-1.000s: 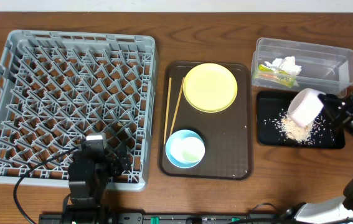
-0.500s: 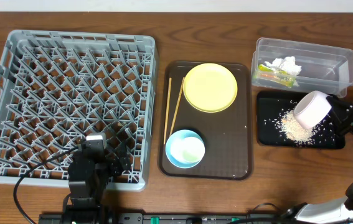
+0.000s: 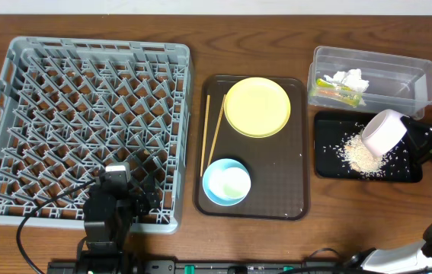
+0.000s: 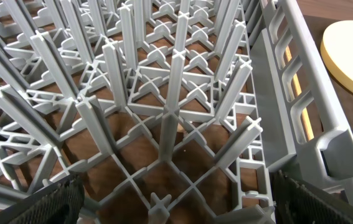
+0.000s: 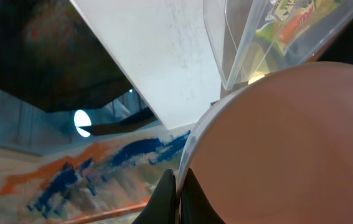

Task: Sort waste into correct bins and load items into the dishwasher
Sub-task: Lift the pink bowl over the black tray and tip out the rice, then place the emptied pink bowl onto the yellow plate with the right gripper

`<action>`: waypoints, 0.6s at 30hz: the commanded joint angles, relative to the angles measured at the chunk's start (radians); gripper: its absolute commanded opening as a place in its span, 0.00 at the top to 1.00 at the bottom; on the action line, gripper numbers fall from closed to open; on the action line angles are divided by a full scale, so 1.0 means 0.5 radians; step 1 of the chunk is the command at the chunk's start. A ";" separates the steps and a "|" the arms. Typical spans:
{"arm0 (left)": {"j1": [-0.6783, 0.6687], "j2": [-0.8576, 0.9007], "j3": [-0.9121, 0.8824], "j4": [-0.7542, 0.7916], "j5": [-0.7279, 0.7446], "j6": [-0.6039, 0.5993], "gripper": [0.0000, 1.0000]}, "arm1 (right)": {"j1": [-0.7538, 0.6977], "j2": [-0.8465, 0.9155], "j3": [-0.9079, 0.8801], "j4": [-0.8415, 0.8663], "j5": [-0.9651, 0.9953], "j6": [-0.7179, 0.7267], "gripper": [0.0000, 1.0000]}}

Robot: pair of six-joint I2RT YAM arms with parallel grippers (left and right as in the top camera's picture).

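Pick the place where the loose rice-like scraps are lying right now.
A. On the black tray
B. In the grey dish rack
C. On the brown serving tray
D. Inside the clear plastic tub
A: the overhead view shows the rice scraps scattered on the black tray, just below the tipped cream bowl.

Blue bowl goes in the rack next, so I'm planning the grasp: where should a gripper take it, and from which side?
Likely the rim of the light blue bowl, from above: it sits upright and open on the brown tray, so one finger drops inside, one outside. Take the rim's right side; bare tray lies there, while the chopsticks end near its left.
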 commanded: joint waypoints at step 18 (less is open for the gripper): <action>-0.008 -0.002 0.043 0.002 0.027 -0.016 0.01 | 1.066 -0.153 0.039 0.106 0.273 -0.664 0.99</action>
